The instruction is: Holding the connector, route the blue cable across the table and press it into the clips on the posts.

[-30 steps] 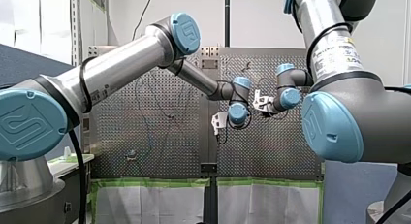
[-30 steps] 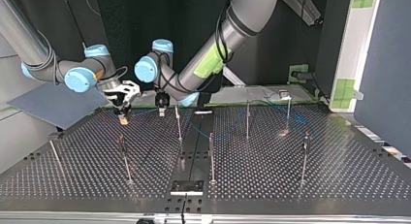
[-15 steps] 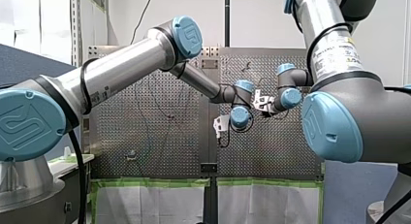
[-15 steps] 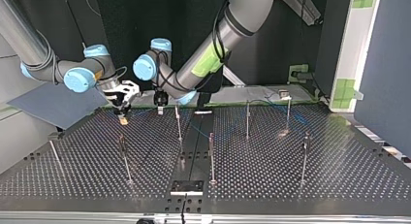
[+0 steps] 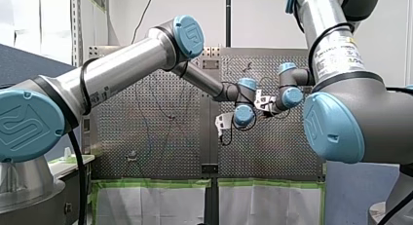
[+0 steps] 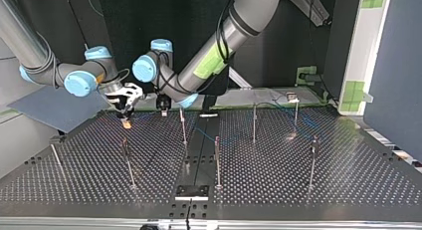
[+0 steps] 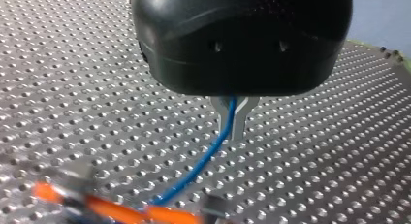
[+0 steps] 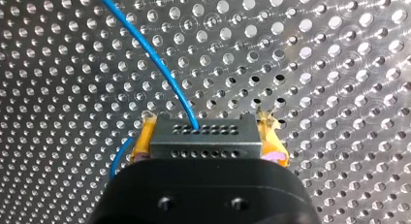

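While right end effector [image 8: 207,133] grips connector [image 8: 206,142], left end effector [image 7: 233,118], pinching blue cable [image 7: 207,158], edged closer.

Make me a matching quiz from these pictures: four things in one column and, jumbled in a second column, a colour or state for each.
Column one:
1. cable
2. connector
3. pads
4. posts

Column two:
a. yellow
b. upright on the table
c. blue
d. clamped in my right pincer

Pairs: 1-c, 2-d, 3-a, 4-b.
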You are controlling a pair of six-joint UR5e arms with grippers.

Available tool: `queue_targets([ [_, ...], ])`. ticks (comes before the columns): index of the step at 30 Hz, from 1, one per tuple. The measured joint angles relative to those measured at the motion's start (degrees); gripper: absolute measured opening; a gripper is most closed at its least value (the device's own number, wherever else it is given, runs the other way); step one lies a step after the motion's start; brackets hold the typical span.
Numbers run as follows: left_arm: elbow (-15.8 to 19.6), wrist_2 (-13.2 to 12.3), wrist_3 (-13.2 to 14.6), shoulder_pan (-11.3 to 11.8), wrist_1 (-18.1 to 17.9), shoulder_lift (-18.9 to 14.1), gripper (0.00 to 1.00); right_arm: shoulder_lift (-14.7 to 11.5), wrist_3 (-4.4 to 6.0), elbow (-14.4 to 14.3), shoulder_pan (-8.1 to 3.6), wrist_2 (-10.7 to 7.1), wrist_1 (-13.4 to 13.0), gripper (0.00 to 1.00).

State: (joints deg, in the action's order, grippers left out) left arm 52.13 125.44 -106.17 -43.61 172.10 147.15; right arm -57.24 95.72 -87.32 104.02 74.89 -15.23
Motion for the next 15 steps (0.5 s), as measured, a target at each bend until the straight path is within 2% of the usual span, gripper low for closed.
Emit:
queue_targets([
  [5,-2.24,1.78,-0.06,-0.57,2.28,-0.29,0.0,-0.75,-1.71,0.86,0.01,0.0,3.15,0.0],
  [8,-2.92,3.35,-0.25,-1.11,3.92,-1.06,0.0,-2.2,-1.95,1.0,0.06,0.01,4.42,0.0],
  [10,-3.08,4.26,-0.41,-1.47,4.98,-1.81,0.0,-3.25,-1.81,1.03,0.07,0.02,4.75,0.0],
  [15,-2.94,6.28,-0.66,-2.52,6.93,-4.67,0.0,-6.27,-0.15,1.11,0.03,-0.02,5.0,0.0],
])
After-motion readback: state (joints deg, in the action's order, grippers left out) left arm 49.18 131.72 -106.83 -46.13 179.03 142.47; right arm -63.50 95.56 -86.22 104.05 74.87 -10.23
